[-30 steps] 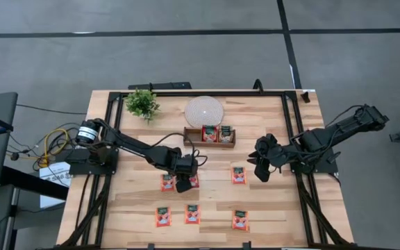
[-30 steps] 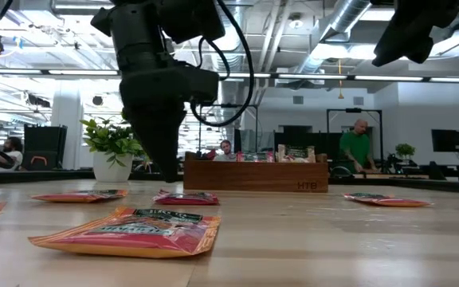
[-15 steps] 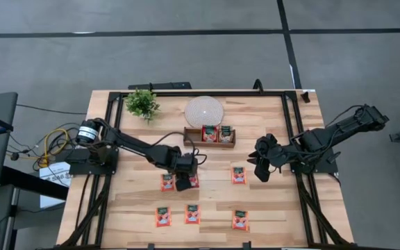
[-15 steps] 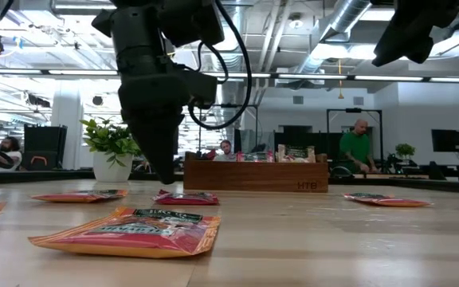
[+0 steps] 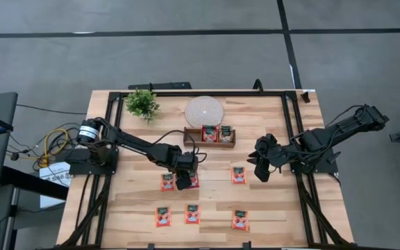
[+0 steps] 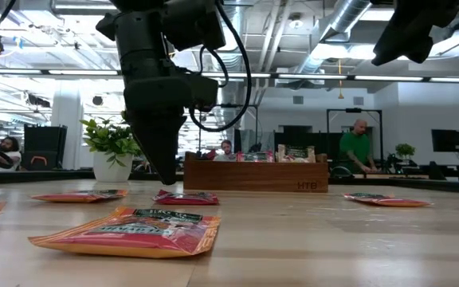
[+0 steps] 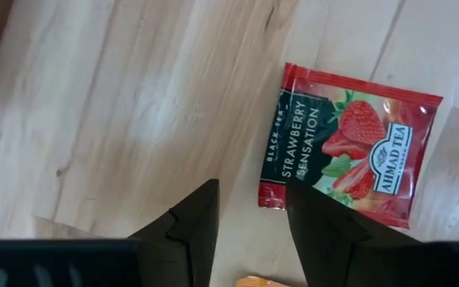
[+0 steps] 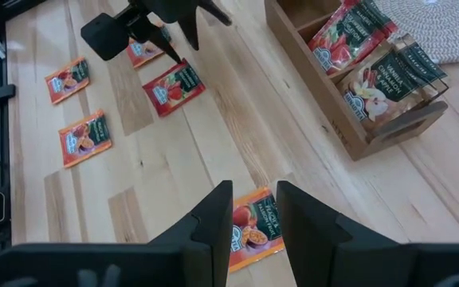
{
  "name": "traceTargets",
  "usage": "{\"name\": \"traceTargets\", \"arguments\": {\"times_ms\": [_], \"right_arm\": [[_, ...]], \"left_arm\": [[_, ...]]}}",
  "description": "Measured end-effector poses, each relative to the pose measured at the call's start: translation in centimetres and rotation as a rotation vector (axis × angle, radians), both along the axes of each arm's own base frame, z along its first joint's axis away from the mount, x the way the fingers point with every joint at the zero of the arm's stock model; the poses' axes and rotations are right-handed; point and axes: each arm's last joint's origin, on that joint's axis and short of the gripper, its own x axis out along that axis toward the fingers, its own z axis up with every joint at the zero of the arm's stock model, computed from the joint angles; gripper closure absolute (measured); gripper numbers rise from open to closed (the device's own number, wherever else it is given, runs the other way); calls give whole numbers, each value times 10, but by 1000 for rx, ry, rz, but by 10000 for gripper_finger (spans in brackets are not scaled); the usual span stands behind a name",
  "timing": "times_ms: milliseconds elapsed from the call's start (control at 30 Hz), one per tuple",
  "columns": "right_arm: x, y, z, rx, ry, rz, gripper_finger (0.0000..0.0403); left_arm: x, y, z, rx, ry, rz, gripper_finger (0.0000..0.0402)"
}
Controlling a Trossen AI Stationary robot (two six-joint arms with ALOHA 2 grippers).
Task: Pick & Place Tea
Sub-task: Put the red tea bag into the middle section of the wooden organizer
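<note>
Six tea sachets (image 5: 239,175) flat on the table (image 5: 269,208), two in the wooden tray (image 5: 189,138) — one round disc (image 5: 204,110), one plant (image 5: 142,103)

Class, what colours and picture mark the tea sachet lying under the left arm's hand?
Red sachet with a dark green label panel and strawberries; clearest in the left wrist view.

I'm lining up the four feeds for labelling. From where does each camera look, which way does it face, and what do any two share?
High: overhead, straight down; both arms, left gripper, right gripper.
Low: table height, level toward the room; left arm near wooden tray.
Left wrist: down past its fingers onto strawberry tea sachet.
Right wrist: forward past its fingers across the table.
Shared: the right wrist and high views both show that sachet and the tray.
</note>
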Motion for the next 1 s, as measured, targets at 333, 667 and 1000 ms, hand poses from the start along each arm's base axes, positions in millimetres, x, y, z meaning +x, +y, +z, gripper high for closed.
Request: {"name": "traceTargets", "arguments": {"times_ms": [333, 667, 1000], "right_arm": [[0, 0, 0, 0, 0, 0, 310], [0, 0, 0, -13, -9, -12, 310], [0, 0, 1, -12, -10, -12, 310]], "left_arm": [[0, 0, -1, -1, 6, 1, 264], [4, -1, -26, -15, 82, 2, 264], [4, -1, -27, -15, 86, 1, 280]]}}
